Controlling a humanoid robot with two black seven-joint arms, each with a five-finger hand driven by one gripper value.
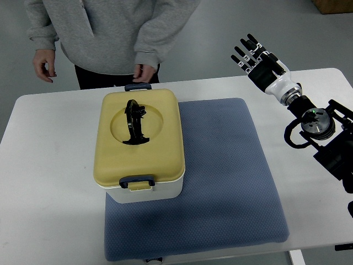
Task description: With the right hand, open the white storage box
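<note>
the right hand (pixel 259 59) hung well right of the box (pixel 142 144), fingers (pixel 246 51) apart; with both latches (pixel 137 181) closed, pulling the lid (pixel 139 135) risked dragging the box.

White storage box (pixel 144 192), yellow lid shut, black handle upright in recess, blue latches at both ends.

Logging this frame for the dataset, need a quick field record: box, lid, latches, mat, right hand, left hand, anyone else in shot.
box: white storage box, on the left part of the mat
lid: yellow lid, closed, black handle in its recess
latches: near latch and far latch, both down
mat: blue mat on the white table
right hand: right hand raised, fingers spread, holding nothing, apart from box
left hand: not in view
other: person standing behind the table
</note>
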